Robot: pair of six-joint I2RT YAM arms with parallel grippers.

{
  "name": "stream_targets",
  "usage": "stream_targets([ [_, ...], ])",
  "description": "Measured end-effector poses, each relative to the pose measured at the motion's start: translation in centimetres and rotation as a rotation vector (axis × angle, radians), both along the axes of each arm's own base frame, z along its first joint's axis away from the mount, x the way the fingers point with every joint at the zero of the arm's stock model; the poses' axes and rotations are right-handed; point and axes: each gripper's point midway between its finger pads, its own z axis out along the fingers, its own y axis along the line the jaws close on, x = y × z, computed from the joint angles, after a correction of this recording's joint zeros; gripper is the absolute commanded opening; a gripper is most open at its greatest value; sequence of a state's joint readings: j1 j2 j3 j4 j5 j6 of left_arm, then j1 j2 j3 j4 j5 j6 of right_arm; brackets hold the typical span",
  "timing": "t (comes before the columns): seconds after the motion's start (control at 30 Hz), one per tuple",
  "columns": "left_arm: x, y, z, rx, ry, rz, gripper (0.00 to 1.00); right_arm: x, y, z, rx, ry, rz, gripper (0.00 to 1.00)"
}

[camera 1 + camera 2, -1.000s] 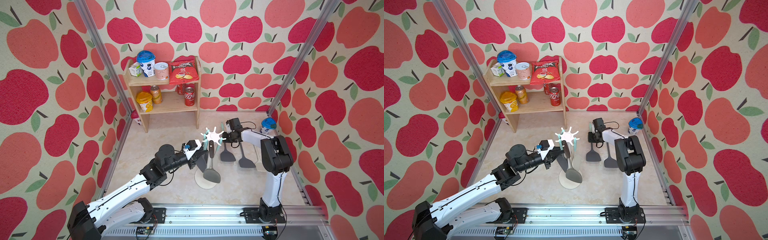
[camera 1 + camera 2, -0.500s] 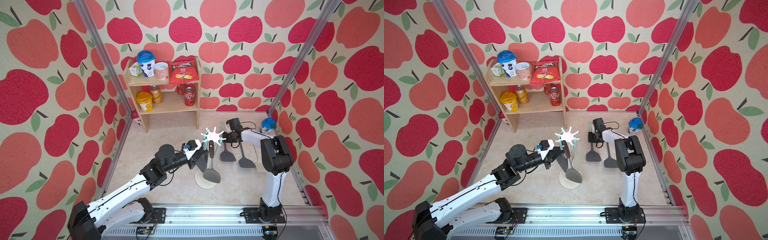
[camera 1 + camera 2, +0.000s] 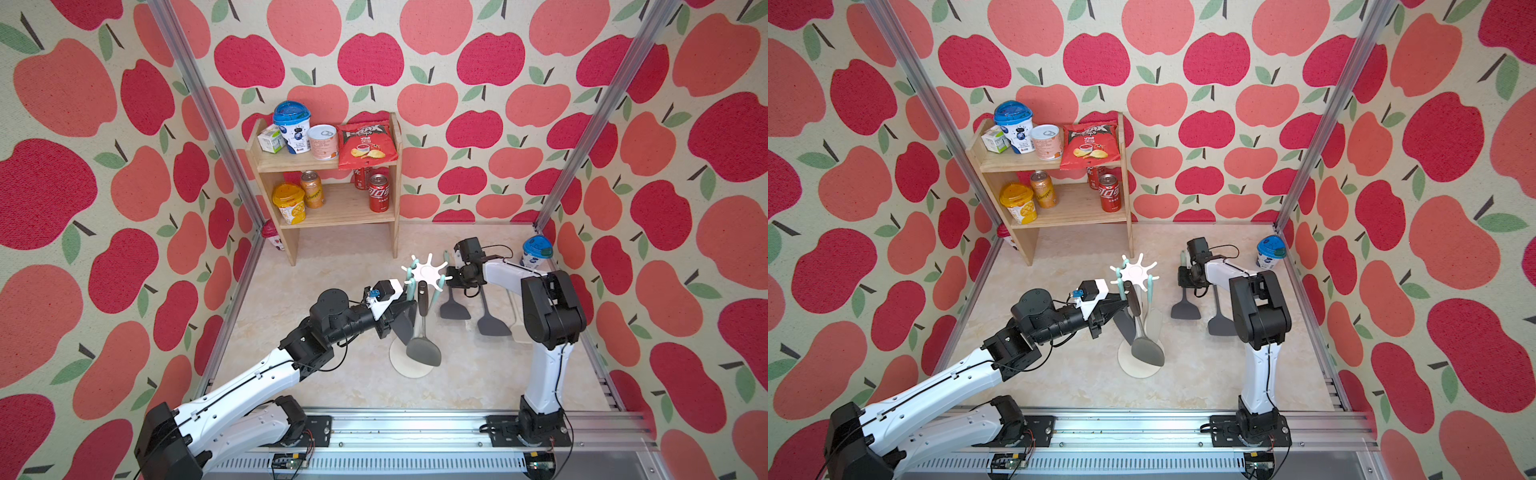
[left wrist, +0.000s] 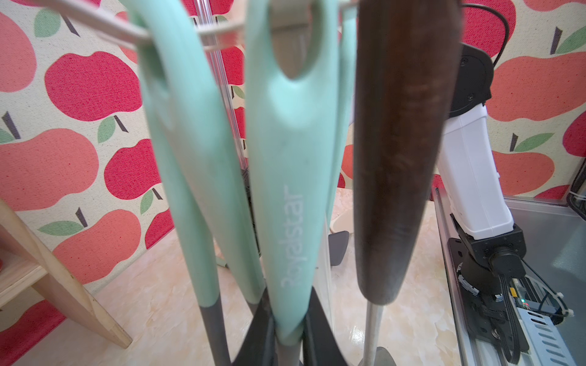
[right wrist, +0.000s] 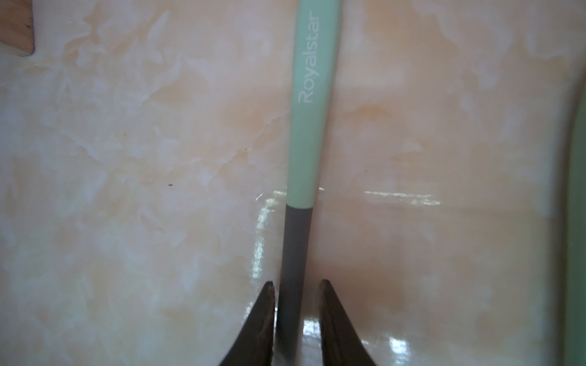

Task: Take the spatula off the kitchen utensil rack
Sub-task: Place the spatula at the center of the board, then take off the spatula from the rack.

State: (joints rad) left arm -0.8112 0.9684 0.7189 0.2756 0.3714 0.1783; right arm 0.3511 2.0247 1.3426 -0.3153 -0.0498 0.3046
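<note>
The white kitchen utensil rack (image 3: 428, 272) stands mid-table with several utensils hanging from its star top. My left gripper (image 4: 289, 304) is shut on the lower end of a mint-handled spatula (image 4: 288, 190) that still hangs from a prong. Beside it hangs a dark wood-handled turner (image 4: 399, 158). In both top views the left gripper (image 3: 1121, 311) reaches the rack from the left. Another mint-handled spatula (image 5: 309, 95) lies flat on the table, right of the rack. My right gripper (image 5: 296, 283) straddles its grey shaft, open, with a small gap at one finger.
A wooden two-tier shelf (image 3: 332, 208) with cans, cups and a chip bag stands at the back left. A blue-lidded cup (image 3: 536, 251) sits in the back right corner. Two more utensils (image 3: 492, 324) lie on the table by the right arm's upright link (image 3: 550, 307).
The right gripper's jaws have eased apart round the lying spatula's shaft. Both arms and the rack stand where they were.
</note>
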Motion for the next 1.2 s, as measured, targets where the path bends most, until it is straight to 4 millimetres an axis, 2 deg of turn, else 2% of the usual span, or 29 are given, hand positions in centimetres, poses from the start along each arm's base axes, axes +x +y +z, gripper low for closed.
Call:
stream_targets([
  [0.17, 0.0, 0.0, 0.0, -0.001, -0.001, 0.0, 0.0, 0.0, 0.0, 0.3, 0.001, -0.006, 0.0, 0.29],
  [0.3, 0.0, 0.0, 0.0, -0.001, -0.001, 0.0, 0.0, -0.3, -0.2, 1.7, 0.001, -0.035, 0.004, 0.3],
  [0.63, 0.0, 0.0, 0.0, -0.001, -0.001, -0.002, 0.0, -1.7, -0.6, 9.1, 0.069, -0.233, 0.014, 0.32],
  [0.77, 0.0, 0.0, 0.0, -0.001, -0.001, -0.002, 0.0, -2.4, -0.5, 11.1, 0.104, -0.294, 0.028, 0.32],
  [1.2, 0.0, 0.0, 0.0, -0.002, -0.002, -0.002, 0.0, -5.3, -0.5, 13.7, 0.178, -0.39, 0.083, 0.33],
])
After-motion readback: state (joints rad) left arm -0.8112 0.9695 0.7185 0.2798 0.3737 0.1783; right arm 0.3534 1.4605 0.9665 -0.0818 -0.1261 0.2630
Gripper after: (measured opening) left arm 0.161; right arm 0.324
